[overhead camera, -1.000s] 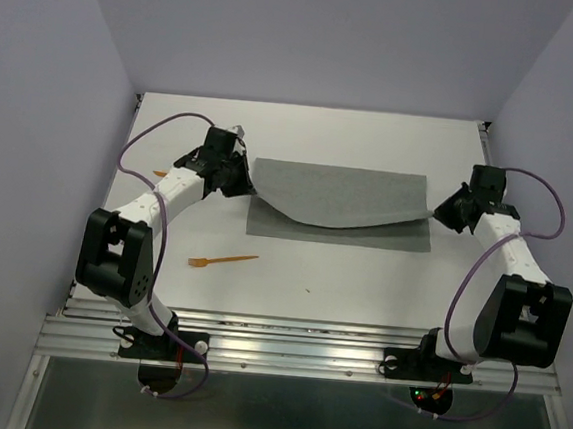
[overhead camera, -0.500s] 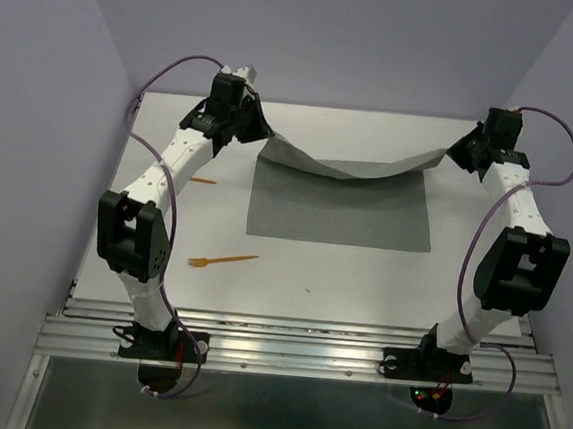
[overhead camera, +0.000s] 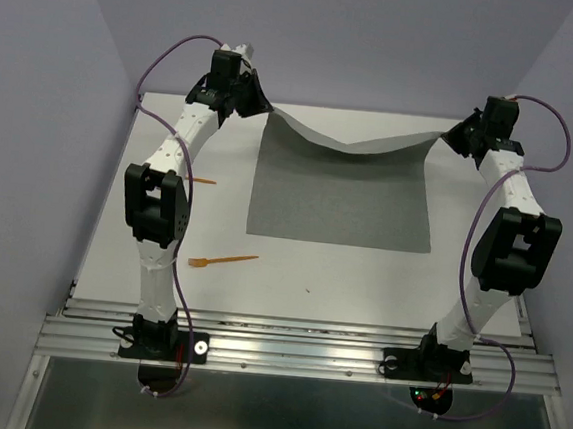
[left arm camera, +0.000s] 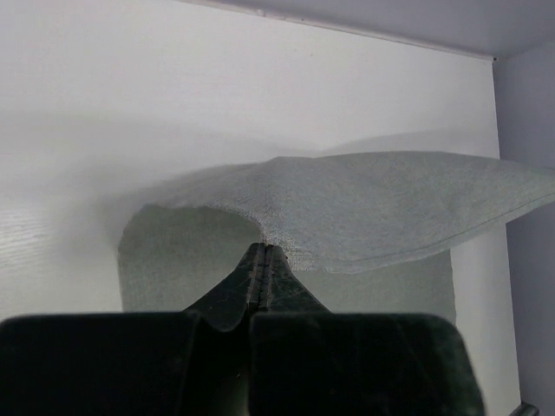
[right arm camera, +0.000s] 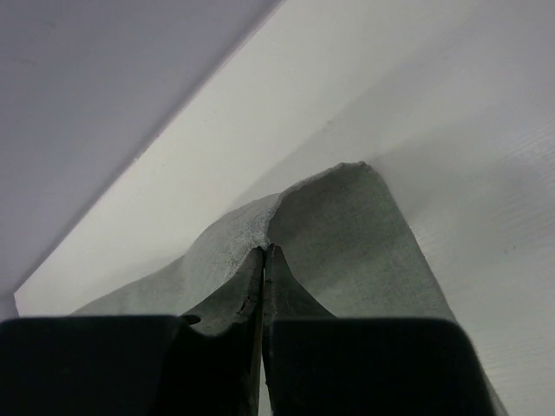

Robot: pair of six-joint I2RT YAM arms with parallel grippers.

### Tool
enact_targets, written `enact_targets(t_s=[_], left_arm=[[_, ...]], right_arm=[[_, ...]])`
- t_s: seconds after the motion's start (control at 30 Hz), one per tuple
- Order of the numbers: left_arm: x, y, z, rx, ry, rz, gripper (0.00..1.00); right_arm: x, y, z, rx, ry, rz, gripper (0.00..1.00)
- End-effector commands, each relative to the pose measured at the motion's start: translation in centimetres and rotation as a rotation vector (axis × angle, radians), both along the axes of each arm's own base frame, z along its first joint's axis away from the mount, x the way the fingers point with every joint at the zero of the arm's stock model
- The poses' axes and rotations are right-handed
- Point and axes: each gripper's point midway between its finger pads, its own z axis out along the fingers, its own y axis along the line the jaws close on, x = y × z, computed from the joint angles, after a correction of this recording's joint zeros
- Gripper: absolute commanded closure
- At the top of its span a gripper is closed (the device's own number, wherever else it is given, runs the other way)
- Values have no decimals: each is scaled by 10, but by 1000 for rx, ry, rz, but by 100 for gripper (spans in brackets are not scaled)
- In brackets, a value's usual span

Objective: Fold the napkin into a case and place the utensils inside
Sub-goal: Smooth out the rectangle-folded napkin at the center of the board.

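Note:
The grey napkin [overhead camera: 343,194] lies on the table with its far edge lifted and sagging in the middle. My left gripper [overhead camera: 265,112] is shut on the far left corner, and my right gripper [overhead camera: 442,138] is shut on the far right corner. Up close, the left gripper [left arm camera: 264,248] pinches the napkin [left arm camera: 390,204] at its hem, and the right gripper [right arm camera: 264,250] pinches the napkin [right arm camera: 355,243] likewise. An orange fork [overhead camera: 222,260] lies left of the napkin's near edge. A second orange utensil [overhead camera: 203,180] shows partly beside the left arm. No case shows.
The white table [overhead camera: 361,281] ends at the back wall just beyond both grippers. Purple side walls close in left and right. A metal rail [overhead camera: 295,348] runs along the near edge by the arm bases.
Both grippers have moved from mid-table toward the back wall, carrying the napkin's held edge with them. The cloth now covers a longer stretch. The utensils have not moved.

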Motion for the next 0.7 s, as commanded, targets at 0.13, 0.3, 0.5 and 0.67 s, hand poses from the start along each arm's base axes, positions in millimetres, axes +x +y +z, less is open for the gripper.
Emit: enact_targets(t_s=[0.13,0.3,0.5,0.67], left_arm=[[-43,4,1,-6,49,-68,100],[-81,20,-48,50,151,-51,100],[-128,26,-87,32,224,-65,100],[-152,32,-110,43,272,-56,100]], right_arm=[[-39,10,0,-8,-7,41,99],[-103,23,-40,10,96,64,99],[-157,38,-61,34,154,92,99],[-185,42,-77,43,201,90,99]])
